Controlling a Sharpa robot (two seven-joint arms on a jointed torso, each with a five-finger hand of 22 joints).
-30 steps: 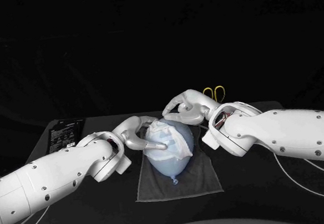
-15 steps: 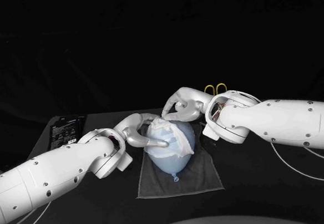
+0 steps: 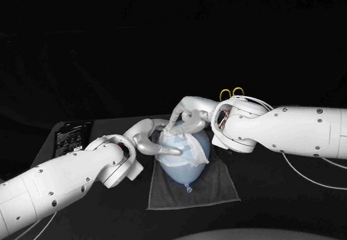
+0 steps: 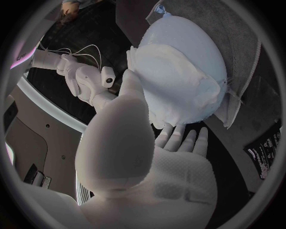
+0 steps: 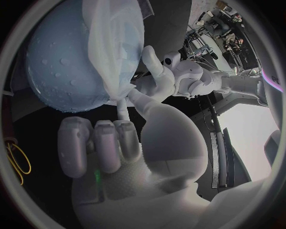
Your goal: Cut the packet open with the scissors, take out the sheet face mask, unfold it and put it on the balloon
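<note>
Presently, left hand [image 3: 152, 138] cupping the balloon [image 3: 180, 170] at 9 o'clock, right hand [image 3: 190, 113] is pinching the mask [image 3: 192, 147] at 12 o'clock, possibly risking pulling it off.

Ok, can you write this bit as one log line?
step: mask on balloon | left hand: holds balloon | right hand: pinches mask edge | balloon: on cloth

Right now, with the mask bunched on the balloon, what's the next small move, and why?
Probably the right hand should ease its pinched edge of the sheet mask outward to spread it: the mask lies bunched on the balloon, much blue bare, and the left hand braces it.
</note>
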